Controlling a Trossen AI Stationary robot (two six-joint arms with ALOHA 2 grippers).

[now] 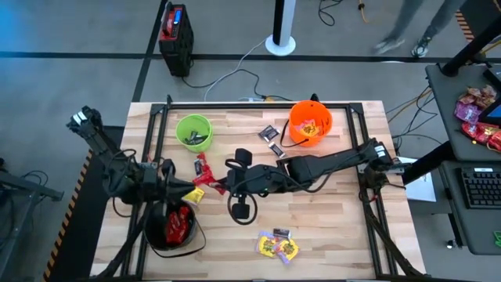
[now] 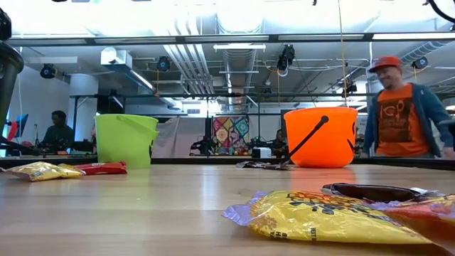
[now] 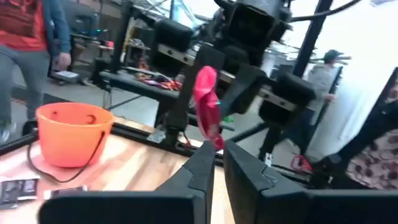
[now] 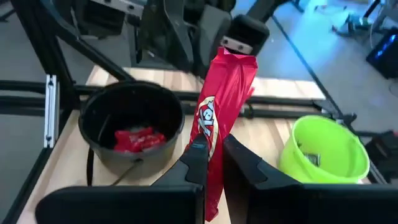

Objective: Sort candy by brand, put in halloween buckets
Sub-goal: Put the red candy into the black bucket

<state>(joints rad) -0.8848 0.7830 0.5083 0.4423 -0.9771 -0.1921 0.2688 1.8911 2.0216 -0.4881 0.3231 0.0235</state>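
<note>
A red candy packet (image 4: 217,118) hangs in the air between my two grippers, above the table's left middle. My right gripper (image 4: 214,146) reaches in from the table's right and is shut on it. My left gripper (image 3: 219,149) comes level from the left, and its fingers are nearly shut just short of the packet's other end (image 3: 208,102). The black bucket (image 4: 130,115) stands at the near left with red candies inside. The lime green bucket (image 1: 194,131) holds dark candies. The orange bucket (image 1: 311,124) stands at the far right. A red (image 2: 103,168) and a yellow candy (image 2: 43,171) lie on the table. My left gripper has the packet's end (image 3: 215,140) that faces the left arm just beyond its two fingertips, coming level from the table's left; no part of the packet reaches into the narrow gap. My right gripper pinches the packet's flat faces at its printed middle (image 4: 208,134) between its two fingers, from the table's right, slanting slightly down. The packet sticks out past the fingertips toward the left arm, clear of the table.
Yellow candies (image 1: 278,247) lie near the table's front edge, and dark candies (image 1: 272,139) lie beside the orange bucket. A black frame rail (image 1: 258,104) runs along the far edge. A person (image 2: 398,114) stands beyond the table.
</note>
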